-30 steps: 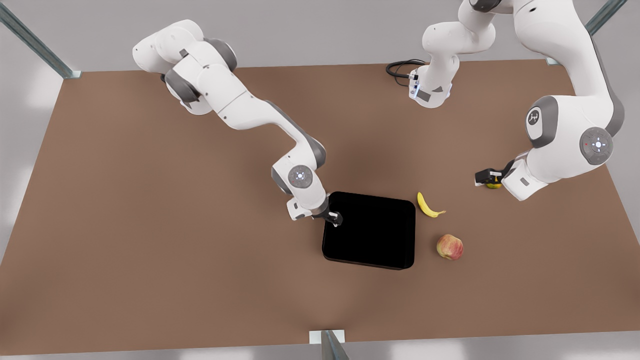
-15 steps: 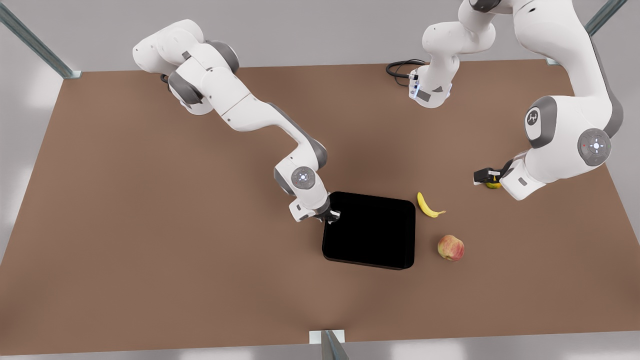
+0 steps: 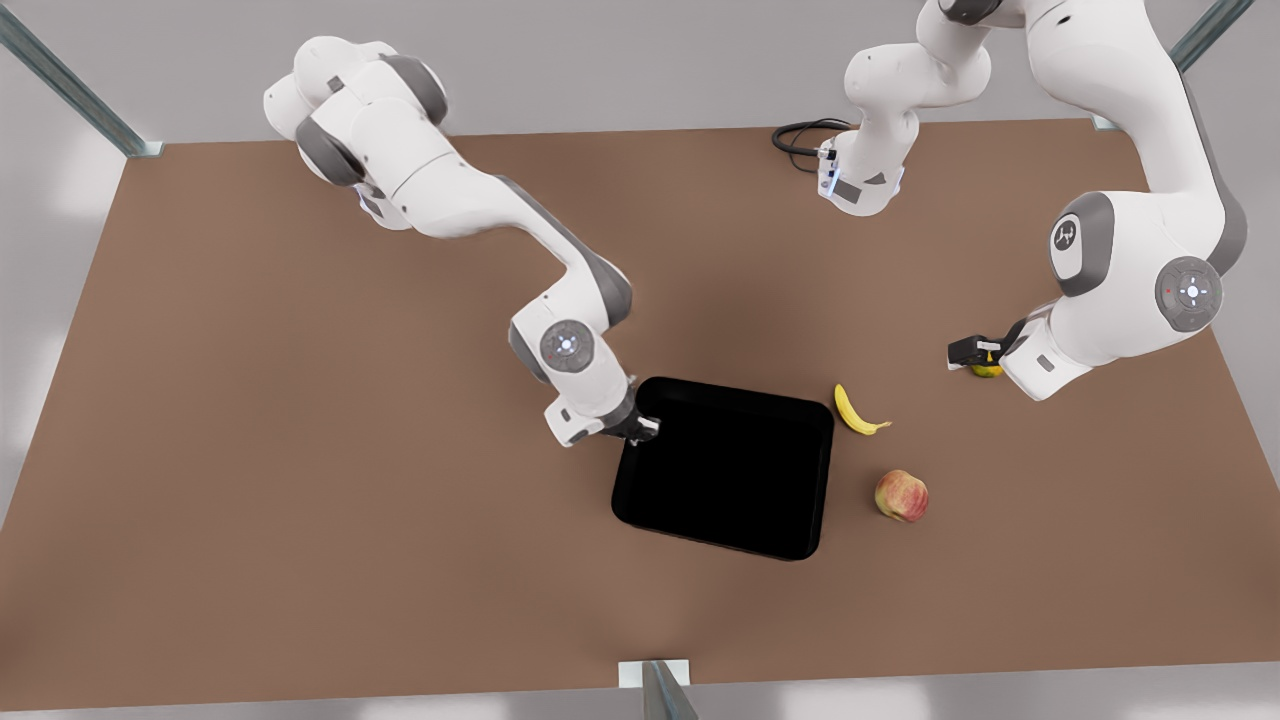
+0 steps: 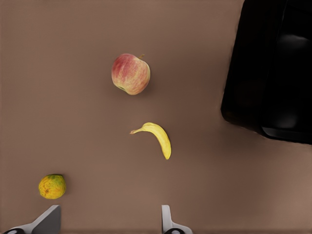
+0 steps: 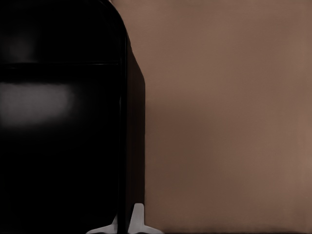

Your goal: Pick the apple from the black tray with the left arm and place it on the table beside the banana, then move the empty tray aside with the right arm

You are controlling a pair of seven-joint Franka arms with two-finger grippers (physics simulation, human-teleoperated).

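The right gripper (image 3: 645, 428) pinches the rim of the black tray (image 3: 725, 470) at the tray's edge farthest from the banana (image 3: 857, 411); in the right wrist view the rim runs between its two fingertips (image 5: 137, 222). That held side looks tilted off the table (image 3: 300, 450), and the tray sits skewed, its long axis running roughly from the gripper toward the apple (image 3: 901, 495). The tray is empty. The apple rests on the table just beside the tray's far edge, near the banana but apart from it.

The left gripper (image 3: 970, 352) waits with fingers spread beyond the banana from the tray, above a small yellow-green fruit (image 4: 52, 186).

What remains is carrying the tray away from the fruit. On the tray's gripper side the brown surface is bare and broad, so that direction offers the most room.
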